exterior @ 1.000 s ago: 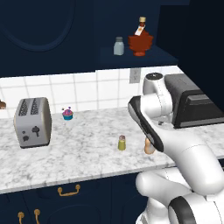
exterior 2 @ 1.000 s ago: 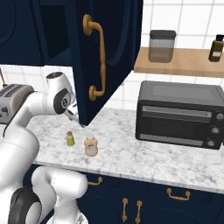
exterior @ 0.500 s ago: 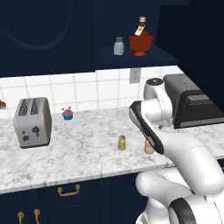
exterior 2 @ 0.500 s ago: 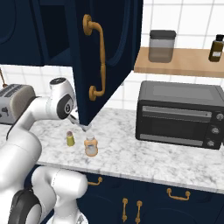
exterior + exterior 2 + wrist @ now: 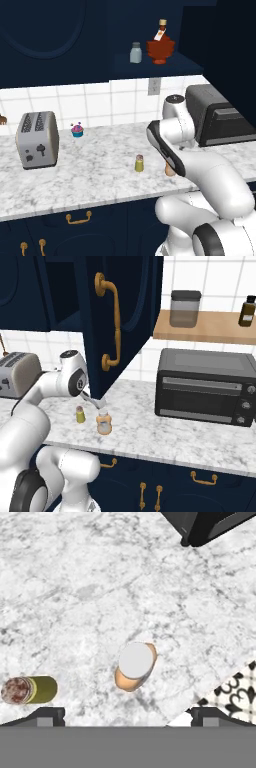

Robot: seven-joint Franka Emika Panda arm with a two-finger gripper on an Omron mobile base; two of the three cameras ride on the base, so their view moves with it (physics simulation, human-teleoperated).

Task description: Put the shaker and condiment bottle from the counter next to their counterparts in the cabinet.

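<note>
Two items wait on the surface (image 5: 75, 587). Gripper (image 5: 127, 714) hovers wide open above the condiment bottle (image 5: 134, 667). Light, rigid, probably slick; squeeze its body.

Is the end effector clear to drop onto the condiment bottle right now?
Probably yes. The end effector hangs open above the condiment bottle, which stands upright between the fingertips' line on the counter. The shaker stands off to one side, apart from it, so nothing looks in the way.

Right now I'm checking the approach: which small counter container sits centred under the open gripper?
The peach-orange condiment bottle, between the fingertips in the hand view; the yellow-green shaker lies off to one side.
</note>
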